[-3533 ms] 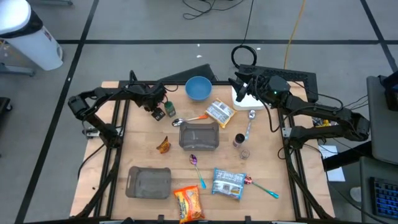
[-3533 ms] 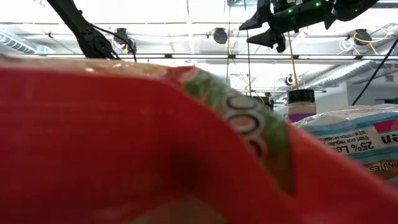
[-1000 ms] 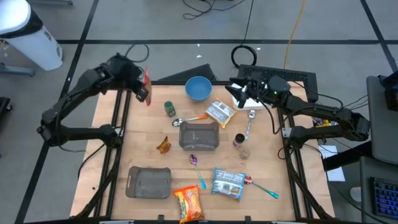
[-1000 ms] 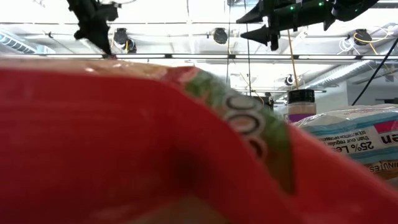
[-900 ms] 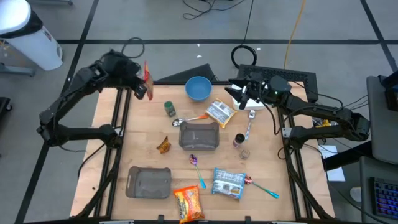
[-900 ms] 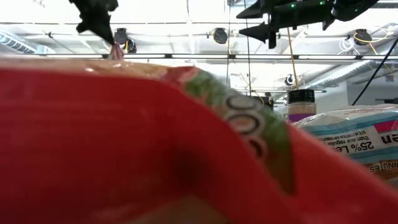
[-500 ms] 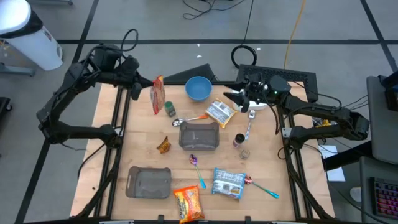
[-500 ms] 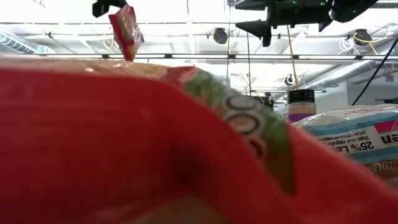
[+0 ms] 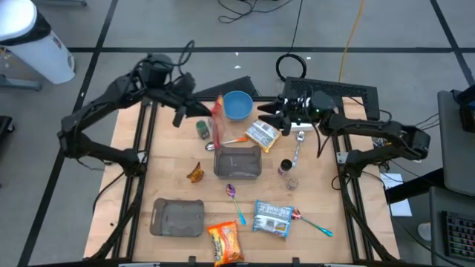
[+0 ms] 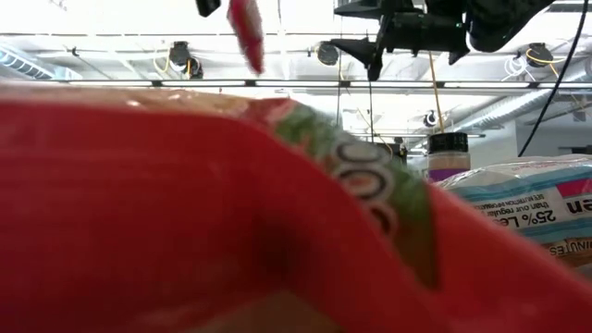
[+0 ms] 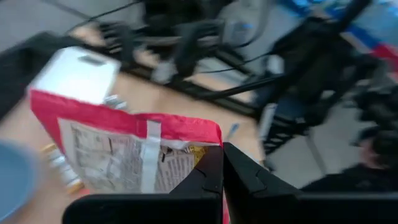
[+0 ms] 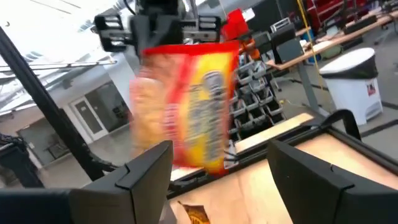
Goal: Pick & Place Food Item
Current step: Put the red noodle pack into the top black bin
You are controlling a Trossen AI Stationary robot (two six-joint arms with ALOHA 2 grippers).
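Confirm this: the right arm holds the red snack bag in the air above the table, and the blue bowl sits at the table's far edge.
Wrong arm. The left gripper, jaws shut, holds the red snack bag in the air; the high view shows it. The right gripper holds nothing. The blue bowl is at the far edge.

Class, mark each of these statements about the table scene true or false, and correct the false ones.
1. The left tool is shut on a red snack packet. True.
2. The packet rests flat on the table. False: it hangs in the air, above the table near the blue bowl.
3. The right tool is open and holds nothing. True.
4. The blue bowl sits at the table's near edge. False: it is at the far edge, between the two arms.
5. The grey container in the middle holds a spoon. False: the spoons lie on the table outside it.
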